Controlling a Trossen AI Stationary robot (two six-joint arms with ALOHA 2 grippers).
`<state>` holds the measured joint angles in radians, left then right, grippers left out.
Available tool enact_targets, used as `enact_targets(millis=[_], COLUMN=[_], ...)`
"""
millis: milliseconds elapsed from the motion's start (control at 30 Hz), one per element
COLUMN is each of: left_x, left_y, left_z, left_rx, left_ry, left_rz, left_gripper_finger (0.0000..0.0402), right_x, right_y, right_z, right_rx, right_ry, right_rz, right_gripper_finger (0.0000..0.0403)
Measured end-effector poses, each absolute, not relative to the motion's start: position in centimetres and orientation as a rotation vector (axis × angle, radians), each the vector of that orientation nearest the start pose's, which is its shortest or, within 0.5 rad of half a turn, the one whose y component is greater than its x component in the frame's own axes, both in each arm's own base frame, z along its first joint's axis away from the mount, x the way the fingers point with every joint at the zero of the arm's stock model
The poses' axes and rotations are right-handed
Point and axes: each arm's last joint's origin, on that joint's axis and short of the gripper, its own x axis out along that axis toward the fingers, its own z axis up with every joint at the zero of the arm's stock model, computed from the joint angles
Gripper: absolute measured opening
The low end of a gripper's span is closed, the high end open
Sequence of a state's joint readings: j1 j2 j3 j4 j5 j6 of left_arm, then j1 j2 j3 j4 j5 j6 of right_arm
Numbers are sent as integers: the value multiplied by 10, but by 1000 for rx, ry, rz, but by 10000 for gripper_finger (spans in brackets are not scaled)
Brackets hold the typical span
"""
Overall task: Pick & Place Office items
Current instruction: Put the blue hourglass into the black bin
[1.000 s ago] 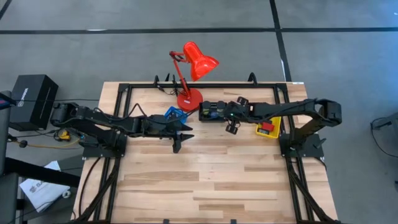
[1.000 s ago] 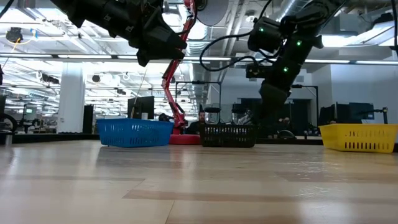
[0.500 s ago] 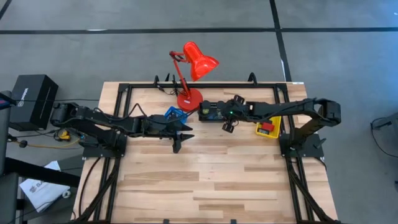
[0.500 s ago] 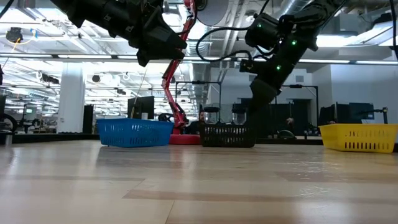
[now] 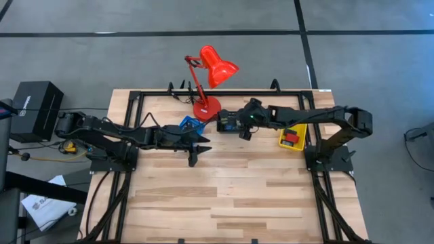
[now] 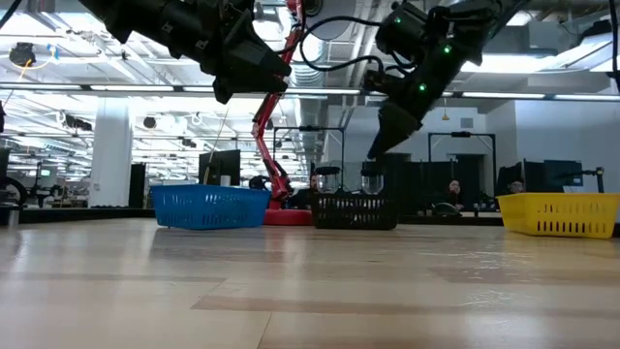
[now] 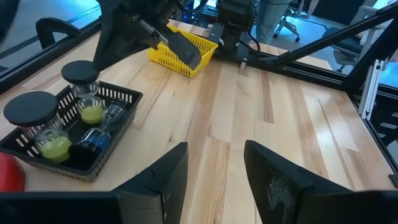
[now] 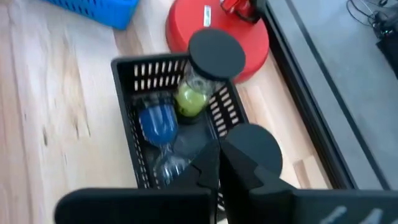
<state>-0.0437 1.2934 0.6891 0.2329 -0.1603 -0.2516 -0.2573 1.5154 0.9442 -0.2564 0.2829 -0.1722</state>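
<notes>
The right gripper, fingers shut and empty, hangs over the black bin at the table's 12 o'clock, seemingly reaching in, so it must open before grasping a jar; the left gripper waits half open, empty.

Three bins, one red lamp, two black-lidded jars, two robot arms

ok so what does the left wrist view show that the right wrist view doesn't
Only the left wrist view: the yellow bin, the open left claw, and the right arm reaching over the table. Only the right wrist view: the blue bin, the red lamp base, the shut right claw. Both: the black basket holding black-capped jars.
</notes>
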Motion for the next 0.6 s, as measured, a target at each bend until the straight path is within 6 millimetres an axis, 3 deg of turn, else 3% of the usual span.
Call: enact_targets(millis=[167, 400, 600], left_x=[273, 273, 273], left_y=[-9, -9, -9], left_z=[232, 233, 232], left_rx=[-220, -214, -214], left_ry=[361, 362, 363], left_rz=[112, 99, 99], left_gripper_finger=[153, 153, 153], right_x=[293, 298, 302], right_y=[-88, -84, -90], right_z=[207, 209, 197], right_rx=[-148, -152, -153], right_ry=[949, 897, 947], right_rz=[-381, -250, -223], right_gripper_finger=[6, 29, 87])
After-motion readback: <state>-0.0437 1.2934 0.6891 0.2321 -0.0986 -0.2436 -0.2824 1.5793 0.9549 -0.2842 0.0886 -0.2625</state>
